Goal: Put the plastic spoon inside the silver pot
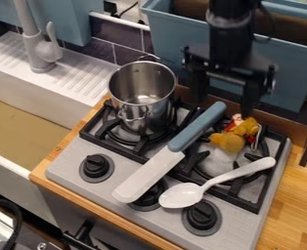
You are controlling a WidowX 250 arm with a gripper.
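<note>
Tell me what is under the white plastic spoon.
Beneath the handle of the spoon, parts of the black grate show on either side. Its bowl is over the front of the grey stove top; whatever is directly below the bowl is covered.

Open-topped pot (pixel 143 101), spoon (pixel 213 183) — knife (pixel 171 152) between

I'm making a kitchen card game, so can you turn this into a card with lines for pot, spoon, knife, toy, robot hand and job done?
Pot: silver, upright on the left burner
Spoon: white, lying across the right burner, bowl near the knobs
Knife: white blade, blue handle, lying slantwise between pot and spoon
Toy: yellow-brown, on the right burner
Robot hand: open, hanging over the stove's back
Job done: no, spoon outside the pot
</note>
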